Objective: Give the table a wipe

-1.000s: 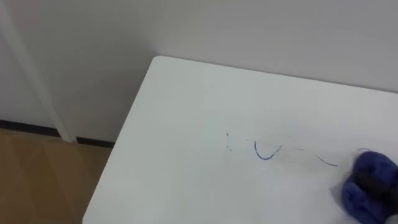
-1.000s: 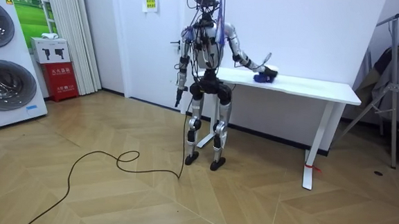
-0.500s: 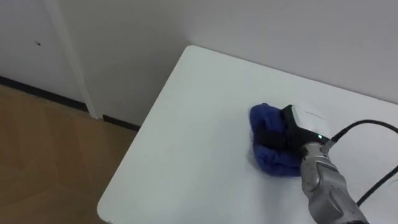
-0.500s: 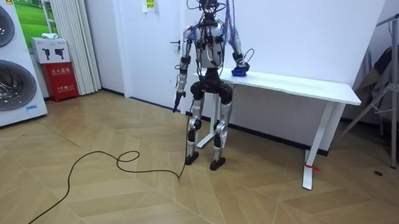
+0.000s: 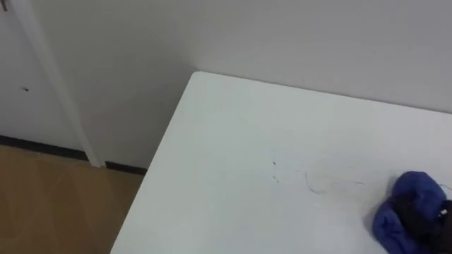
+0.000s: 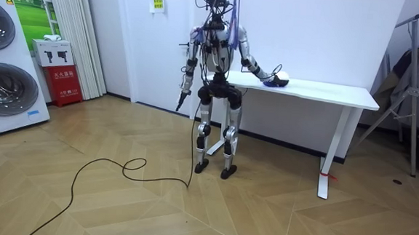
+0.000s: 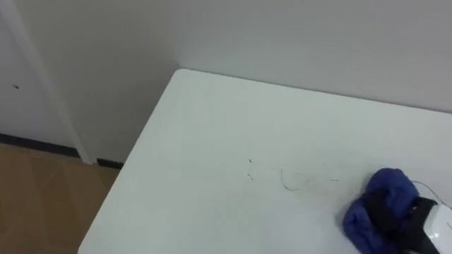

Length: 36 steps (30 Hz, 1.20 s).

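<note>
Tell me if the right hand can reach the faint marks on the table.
Probably yes. The right hand, gripping the blue cloth, rests on the table close beside the faint marks; just bare tabletop lies between them.

White tabletop [image 5: 233, 162] lay open from 9 to 2 o'clock, wall [image 5: 282, 35] closed off 12 o'clock, blue cloth [image 5: 413, 187] bunched at 4 o'clock.

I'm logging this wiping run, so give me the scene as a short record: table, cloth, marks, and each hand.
table: white, by the wall
blue cloth: bunched, on the table's right part
pen marks: faint, left of the cloth
right hand: gripping the cloth
left hand: hanging by the robot's side
</note>
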Motion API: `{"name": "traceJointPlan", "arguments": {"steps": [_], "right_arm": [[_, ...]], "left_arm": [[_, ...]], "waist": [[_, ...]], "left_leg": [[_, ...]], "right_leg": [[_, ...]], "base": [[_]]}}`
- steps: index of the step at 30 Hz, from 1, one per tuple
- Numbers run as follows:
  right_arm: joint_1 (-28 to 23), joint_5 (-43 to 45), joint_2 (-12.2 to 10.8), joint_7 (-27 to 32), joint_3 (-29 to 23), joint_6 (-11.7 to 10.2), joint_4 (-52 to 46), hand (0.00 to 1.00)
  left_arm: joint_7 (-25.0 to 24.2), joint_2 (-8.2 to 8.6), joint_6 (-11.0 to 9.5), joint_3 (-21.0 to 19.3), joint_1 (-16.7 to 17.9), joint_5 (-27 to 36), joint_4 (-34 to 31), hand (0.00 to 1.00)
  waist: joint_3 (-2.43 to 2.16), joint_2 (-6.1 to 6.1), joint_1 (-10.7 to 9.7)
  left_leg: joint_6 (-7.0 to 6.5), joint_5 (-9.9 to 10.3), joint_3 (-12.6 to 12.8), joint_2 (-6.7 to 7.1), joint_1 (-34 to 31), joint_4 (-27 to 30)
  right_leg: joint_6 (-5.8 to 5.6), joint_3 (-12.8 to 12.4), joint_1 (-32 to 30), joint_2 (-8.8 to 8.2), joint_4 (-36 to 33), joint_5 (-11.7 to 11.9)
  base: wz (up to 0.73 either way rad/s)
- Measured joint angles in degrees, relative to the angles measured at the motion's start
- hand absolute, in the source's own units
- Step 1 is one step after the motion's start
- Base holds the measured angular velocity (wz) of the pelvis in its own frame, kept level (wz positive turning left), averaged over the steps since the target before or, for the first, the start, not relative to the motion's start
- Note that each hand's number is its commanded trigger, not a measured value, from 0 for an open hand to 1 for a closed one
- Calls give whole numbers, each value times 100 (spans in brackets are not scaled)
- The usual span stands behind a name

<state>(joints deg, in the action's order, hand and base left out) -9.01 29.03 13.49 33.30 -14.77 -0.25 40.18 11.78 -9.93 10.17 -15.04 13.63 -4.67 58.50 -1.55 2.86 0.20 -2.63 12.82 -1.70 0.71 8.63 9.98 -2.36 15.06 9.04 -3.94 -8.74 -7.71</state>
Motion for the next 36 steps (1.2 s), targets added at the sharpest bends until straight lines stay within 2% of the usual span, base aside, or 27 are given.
{"name": "traceJointPlan", "arguments": {"steps": [2, 4, 5, 6, 7, 8, 9, 10, 11, 12, 13, 16, 17, 19, 20, 21, 22, 23, 24, 26, 27, 28, 29, 31, 33, 35, 36], "right_arm": [[161, 36, -45, -74, 77, 308, -161, 100], [360, 305, -107, -388, 398, 894, -583, 100], [385, 373, -116, -543, 564, 1064, -797, 100], [412, 656, -170, -894, 1047, 1370, -1338, 100], [537, 940, -238, -1326, 1762, 1663, -1907, 100], [680, 1107, -292, -1531, 2149, 1734, -2129, 100], [1100, 1353, -414, -1907, 2801, 1776, -2399, 100], [1585, 1418, -639, -2215, 3300, 1756, -2466, 100], [1786, 1434, -719, -2348, 3471, 1706, -2468, 100], [2098, 1438, -816, -2594, 3718, 1576, -2477, 100], [2227, 1438, -878, -2728, 3853, 1463, -2461, 100], [2028, 1461, -877, -2846, 3799, 1343, -2216, 100], [1908, 1458, -846, -2838, 3778, 1335, -2115, 100], [1416, 1329, -836, -2511, 3511, 829, -2096, 100], [1360, 1327, -834, -2435, 3460, 711, -2057, 100], [1152, 1319, -829, -2247, 3260, 497, -2012, 100], [877, 1255, -821, -1988, 2981, 310, -2005, 100], [726, 1165, -801, -1842, 2835, 229, -2006, 100], [477, 989, -668, -1557, 2598, 87, -2004, 100], [66, 575, -458, -1136, 2185, -12, -1982, 100], [-164, 343, -336, -823, 1837, -154, -1789, 100], [-351, 172, -208, -538, 1488, -270, -1531, 100], [-395, 147, -174, -420, 1300, -305, -1367, 100], [-403, 116, -55, -109, 715, -355, -760, 100], [-376, 57, 37, -66, 574, -355, -504, 100], [-308, 6, -2, -97, 552, -323, -461, 100], [-150, 4, -50, -129, 578, -185, -472, 100]], "left_arm": [[-1, -2, -4, 221, -107, 145, 19, 0], [-4, 67, 0, 485, -345, 273, 134, 0], [-8, 81, 5, 572, -399, 301, 138, 0], [-14, 86, 11, 728, -541, 373, 194, 0], [-14, 85, 38, 853, -668, 533, 216, 0], [-15, 93, 48, 921, -729, 588, 219, 0], [-27, 129, 66, 1029, -855, 737, 212, 0], [-94, 196, 82, 1098, -979, 789, 205, 0], [-141, 237, 83, 1102, -1040, 837, 181, 0], [-228, 295, 73, 1133, -1070, 979, 93, 0], [-275, 290, 68, 1189, -1011, 1087, 66, 0], [-270, 257, 73, 1126, -628, 1181, 65, 0], [-263, 254, 77, 1125, -563, 1181, 63, 0], [-232, 265, 76, 1070, -350, 1174, 48, 0], [-221, 256, 73, 1058, -318, 1166, 48, 0], [-203, 245, 53, 999, -286, 1140, 47, 0], [-176, 252, 8, 837, -270, 1126, 54, 0], [-153, 248, -13, 773, -261, 1103, 52, 0], [-103, 233, -54, 609, -247, 958, 47, 0], [-51, 175, -55, 342, -157, 796, 24, 0], [-11, 138, -59, 156, -141, 629, -10, 0], [12, 96, -51, 23, -81, 482, -6, 0], [19, 77, -53, -33, -42, 432, -7, 0], [-1, -3, -61, -55, 0, 397, -8, 0], [-9, 3, -96, -51, 3, 402, -8, 0], [-11, 31, -102, 14, -18, 424, -11, 0], [-8, 35, -101, 141, -31, 485, -12, 0]], "waist": [[-1, -27, 65], [19, -76, 225], [26, -88, 287], [47, -95, 465], [56, -93, 595], [72, -94, 649], [106, -91, 736], [198, -87, 849], [223, -90, 917], [224, -86, 1090], [225, -81, 1139], [215, -39, 1132], [214, -36, 1129], [214, -39, 1013], [213, -38, 956], [210, -32, 828], [200, -20, 747], [193, -22, 722], [180, -29, 648], [172, -28, 557], [168, -29, 431], [112, -42, 351], [77, -49, 311], [54, -65, 203], [42, -61, 163], [40, -59, 163], [40, -61, 164]], "left_leg": [[2, 0, 80, 3, 15, 2], [28, -19, 253, -33, 17, -33], [38, -25, 320, -50, 10, -46], [66, -42, 473, -103, 0, -73], [106, -65, 581, -156, -42, -102], [129, -79, 629, -179, -70, -120], [167, -104, 639, -206, -149, -131], [200, -128, 619, -222, -203, -129], [211, -140, 604, -228, -223, -129], [222, -155, 525, -230, -296, -130], [223, -199, 383, -218, -320, -138], [195, -213, 143, -196, -341, -130], [186, -217, 143, -195, -347, -129], [161, -232, 208, -171, -344, -126], [161, -232, 217, -158, -338, -126], [161, -232, 223, -115, -315, -127], [144, -222, 301, -95, -288, -138], [132, -214, 357, -96, -278, -137], [95, -192, 427, -93, -270, -140], [64, -171, 485, -85, -229, -165], [48, -158, 483, -77, -207, -181], [27, -138, 485, -71, -185, -176], [22, -130, 489, -69, -177, -175], [12, -75, 554, -77, -104, -134], [14, -51, 539, -80, -69, -85], [25, -29, 547, -83, -42, -35], [29, -27, 541, -85, -38, -27]], "right_leg": [[6, -99, -28, 22, -4, 12], [48, -279, -141, 66, -40, 46], [63, -352, -210, 86, -74, 56], [111, -445, -324, 134, -134, 87], [157, -501, -452, 178, -175, 115], [182, -493, -524, 196, -205, 131], [230, -475, -617, 222, -201, 160], [255, -476, -643, 255, -182, 172], [259, -465, -655, 260, -181, 170], [270, -404, -696, 256, -173, 162], [271, -300, -676, 241, -134, 161], [266, -60, -521, 208, 14, 161], [266, -51, -514, 202, 14, 161], [236, -73, -480, 160, 19, 142], [223, -68, -460, 146, 28, 134], [176, -69, -396, 110, 99, 105], [82, -96, -343, 56, 113, 44], [55, -112, -333, 40, 112, 27], [35, -108, -327, 24, 111, 13], [25, -105, -304, 15, 108, 7], [22, -98, -252, 7, 104, 7], [17, -99, -200, 1, 93, 7], [12, -93, -185, -2, 92, 11], [1, -73, -92, -4, 84, 17], [-6, -66, -51, -5, 75, 22], [-9, -72, -17, 3, 75, 24], [-8, -86, -17, 8, 64, 24]], "base": [[-26], [-44], [-63], [-66], [-63], [-37], [-6], [10], [27], [44], [53], [54], [32], [17], [20], [30], [29], [12], [-4], [-5], [0], [0], [-5], [-11], [-10], [-10], [-9]]}}
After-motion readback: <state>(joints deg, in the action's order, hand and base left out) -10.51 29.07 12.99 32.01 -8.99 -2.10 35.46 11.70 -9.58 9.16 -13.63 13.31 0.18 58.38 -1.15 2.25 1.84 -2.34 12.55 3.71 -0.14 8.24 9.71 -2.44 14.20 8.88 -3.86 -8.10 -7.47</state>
